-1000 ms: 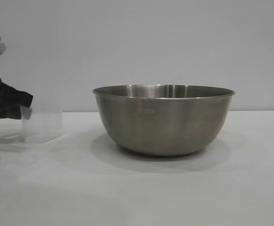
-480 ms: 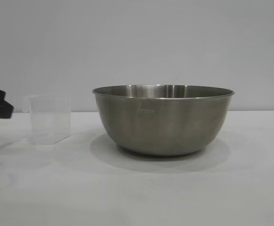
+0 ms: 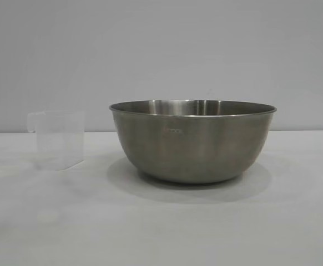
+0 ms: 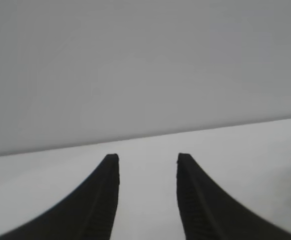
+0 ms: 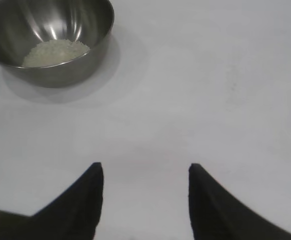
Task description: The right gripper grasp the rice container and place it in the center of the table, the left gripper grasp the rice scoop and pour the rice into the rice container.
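Observation:
The steel rice container stands upright in the middle of the white table. In the right wrist view the container holds a pile of white rice. The translucent rice scoop stands upright on the table to the left of the container, apart from it and looking empty. My left gripper is open and empty over bare table, facing the wall. My right gripper is open and empty, well away from the container. Neither gripper shows in the exterior view.
A plain grey wall runs behind the table. Bare tabletop lies between my right gripper and the container.
My left gripper let go of the scoop and drew back out of the exterior view to the left. The scoop stays standing beside the container.

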Tool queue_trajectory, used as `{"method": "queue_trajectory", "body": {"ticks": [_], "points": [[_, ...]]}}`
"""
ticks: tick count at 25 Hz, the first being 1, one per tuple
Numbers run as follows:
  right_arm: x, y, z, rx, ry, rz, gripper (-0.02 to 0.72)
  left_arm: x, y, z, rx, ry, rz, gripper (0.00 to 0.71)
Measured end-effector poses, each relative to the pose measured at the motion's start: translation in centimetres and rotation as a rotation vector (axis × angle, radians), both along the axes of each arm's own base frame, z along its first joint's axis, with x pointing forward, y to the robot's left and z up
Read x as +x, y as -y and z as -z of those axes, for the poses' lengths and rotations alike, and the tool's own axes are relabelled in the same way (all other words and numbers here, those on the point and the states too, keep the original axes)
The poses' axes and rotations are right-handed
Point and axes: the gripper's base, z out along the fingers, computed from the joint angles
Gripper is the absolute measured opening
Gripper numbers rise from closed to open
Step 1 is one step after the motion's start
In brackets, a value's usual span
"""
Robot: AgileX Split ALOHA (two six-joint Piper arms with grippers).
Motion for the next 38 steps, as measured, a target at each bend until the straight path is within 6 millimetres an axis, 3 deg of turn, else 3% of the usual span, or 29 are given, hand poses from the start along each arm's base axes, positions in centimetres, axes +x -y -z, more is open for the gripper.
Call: {"method": "queue_trajectory", "body": {"ticks": [7,13,25,31,38], "points": [[0.0,0.0,0.0,0.0,0.0,0.0,0.37,-3.9,0.1,-3.0,-0.015,0.055,0.04,0.237],[0.0,0.0,0.0,0.0,0.0,0.0,0.37,-7.6,0.4,-4.1,-0.03,0.043,0.098,0.237],[0.0,0.0,0.0,0.0,0.0,0.0,0.37,-12.9,0.8,-3.0,0.004,-0.094,0.187,0.237],[0.0,0.0,0.0,0.0,0.0,0.0,0.37,-15.4,-0.1,-1.9,0.009,-0.158,0.108,0.237],[0.0,0.0,0.0,0.0,0.0,0.0,0.37,-17.7,-0.9,-3.5,0.001,-0.191,0.032,0.237]]}}
